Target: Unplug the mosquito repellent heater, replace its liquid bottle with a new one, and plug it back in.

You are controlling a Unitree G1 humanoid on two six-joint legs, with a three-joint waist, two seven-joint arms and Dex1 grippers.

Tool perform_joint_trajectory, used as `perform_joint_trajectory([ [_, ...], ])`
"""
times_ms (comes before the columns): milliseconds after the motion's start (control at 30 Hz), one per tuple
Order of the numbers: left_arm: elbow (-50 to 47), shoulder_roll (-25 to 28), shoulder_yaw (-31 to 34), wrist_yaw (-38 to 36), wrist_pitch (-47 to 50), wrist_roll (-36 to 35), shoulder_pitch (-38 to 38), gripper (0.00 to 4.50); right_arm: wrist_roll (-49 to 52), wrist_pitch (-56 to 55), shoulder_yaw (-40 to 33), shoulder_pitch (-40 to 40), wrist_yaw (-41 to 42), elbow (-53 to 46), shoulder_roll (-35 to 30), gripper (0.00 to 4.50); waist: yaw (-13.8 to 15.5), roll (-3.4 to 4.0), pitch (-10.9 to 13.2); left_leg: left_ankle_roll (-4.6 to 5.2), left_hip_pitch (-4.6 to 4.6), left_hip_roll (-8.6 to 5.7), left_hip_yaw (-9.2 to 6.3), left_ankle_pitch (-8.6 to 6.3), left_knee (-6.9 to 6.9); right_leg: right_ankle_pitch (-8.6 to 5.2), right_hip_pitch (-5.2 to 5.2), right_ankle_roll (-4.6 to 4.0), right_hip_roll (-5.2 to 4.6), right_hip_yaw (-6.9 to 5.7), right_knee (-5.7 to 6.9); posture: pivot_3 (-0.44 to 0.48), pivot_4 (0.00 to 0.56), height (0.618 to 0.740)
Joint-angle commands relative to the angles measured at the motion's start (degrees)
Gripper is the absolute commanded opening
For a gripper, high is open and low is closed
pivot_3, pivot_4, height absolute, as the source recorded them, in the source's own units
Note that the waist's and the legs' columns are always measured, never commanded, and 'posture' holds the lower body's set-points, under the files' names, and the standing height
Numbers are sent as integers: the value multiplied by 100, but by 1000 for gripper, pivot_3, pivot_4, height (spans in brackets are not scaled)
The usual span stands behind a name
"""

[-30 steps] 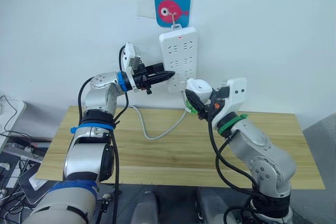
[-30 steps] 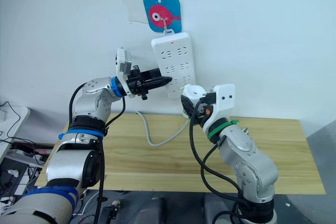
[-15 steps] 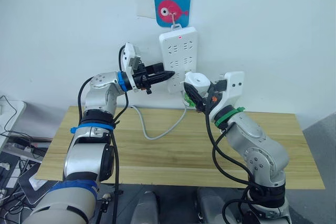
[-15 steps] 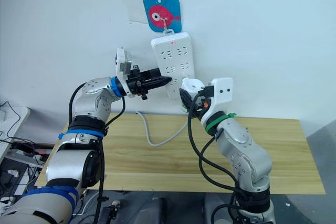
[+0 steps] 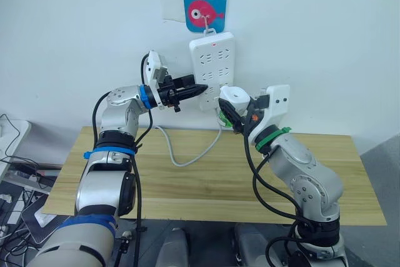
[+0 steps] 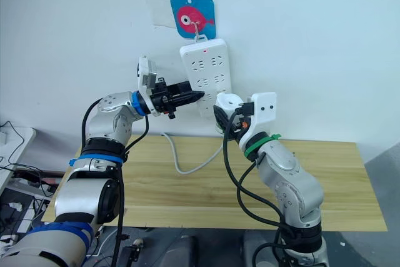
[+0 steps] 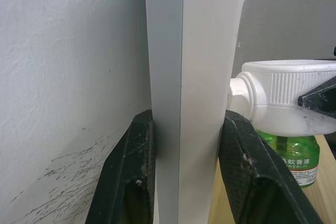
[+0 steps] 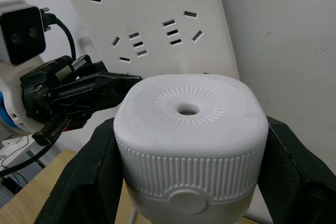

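Note:
The white power strip (image 5: 212,67) hangs on the wall from a hook. My left gripper (image 5: 199,90) is shut on its lower left edge, one black finger (image 7: 131,171) on each side of the strip's edge (image 7: 194,77). My right gripper (image 5: 230,112) is shut on the mosquito repellent heater (image 8: 189,129), a white rounded unit with a green liquid bottle (image 7: 291,153) under it. The heater (image 7: 283,98) is pressed against the strip's lower face, and its prongs are hidden.
A blue fish-picture hook (image 5: 205,9) holds the strip. The strip's white cable (image 5: 187,151) loops down onto the wooden table (image 5: 187,186) below both arms. Cables and devices lie on the floor at the far left (image 5: 15,173).
My right gripper has carried the heater forward, from a little away from the strip to against its lower face. The left gripper has kept its hold.

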Motion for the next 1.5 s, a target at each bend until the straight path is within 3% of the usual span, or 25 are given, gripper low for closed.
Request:
perform_joint_trajectory([
  [33, -51, -3, -61, -45, 1, 13, -57, 1268, -72, -169, 67, -81, 17, -33, 22, 2984, 0, 0, 0, 0, 0, 0, 0, 0, 0, 0, 0, 0, 0, 0, 0, -45, 193, 740],
  [800, -9, -13, -65, -40, -34, 26, -90, 1268, -280, -476, 20, -129, 67, 134, 91, 2984, 0, 0, 0, 0, 0, 0, 0, 0, 0, 0, 0, 0, 0, 0, 0, -47, 192, 740],
  [1500, -376, -72, -44, -273, 602, -224, -2, 1268, -969, -1359, 343, -507, 147, 1304, 291, 2984, -26, 0, 0, -3, 7, 1, 1, 3, 2, 0, 0, -1, 2, 1, 11, -43, 189, 740],
])
